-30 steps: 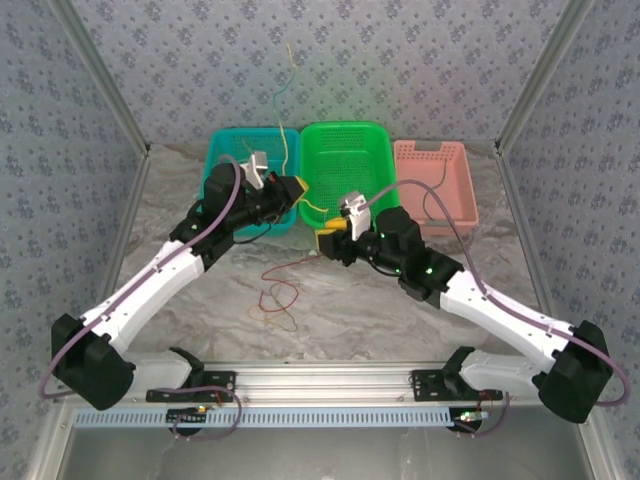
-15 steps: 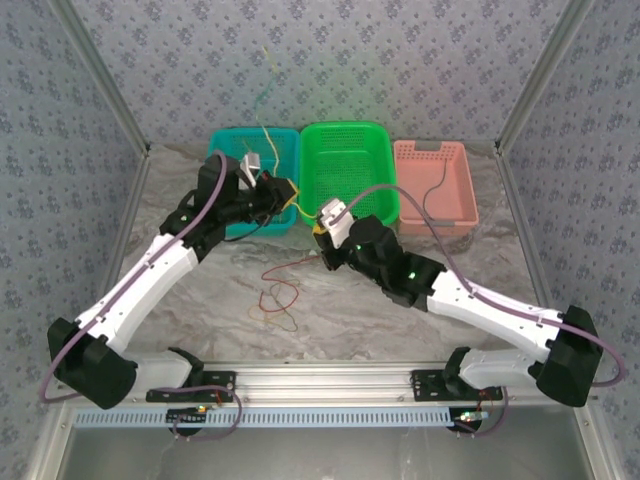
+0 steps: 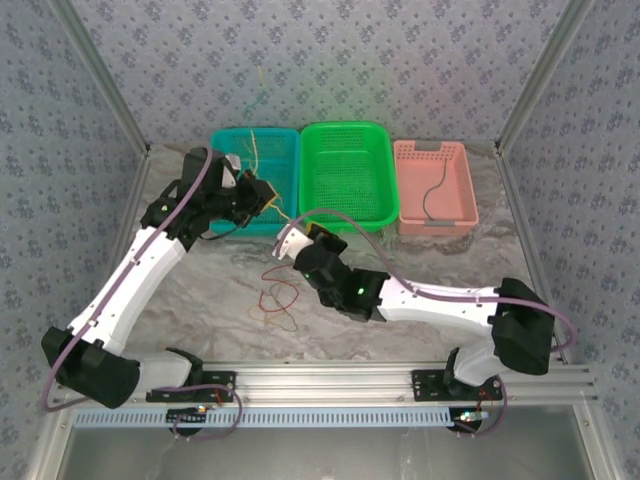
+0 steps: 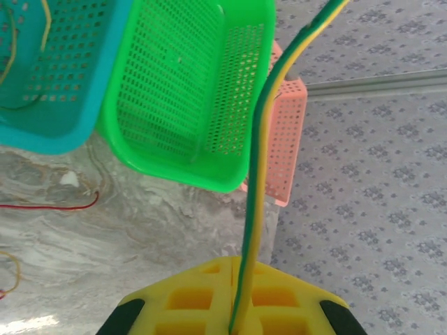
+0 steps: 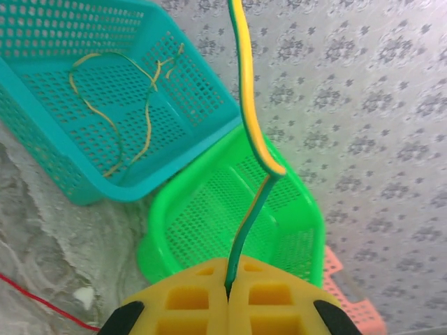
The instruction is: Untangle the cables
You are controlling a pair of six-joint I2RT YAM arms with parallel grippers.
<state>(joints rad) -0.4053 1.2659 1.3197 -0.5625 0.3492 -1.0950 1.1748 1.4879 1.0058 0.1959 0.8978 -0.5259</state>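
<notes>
My left gripper hovers at the teal basket's near right corner. In the left wrist view its yellow pads are shut on a yellow-green cable that runs up out of frame. My right gripper is just in front of it, well above the table. It is shut on a yellow-green cable too, which bends above the pads. A thin yellow cable lies in the teal basket. The red-brown cable lies looped on the marble table, and a black cable is in the pink basket.
A green basket stands between the teal and pink ones along the back wall. Metal frame posts rise at both sides and a rail runs along the near edge. The right arm's purple hose arcs over the table's middle.
The right arm has swung left and lower, and its gripper has closed on the yellow-green cable. The left gripper has pulled back to the left along the teal basket.
</notes>
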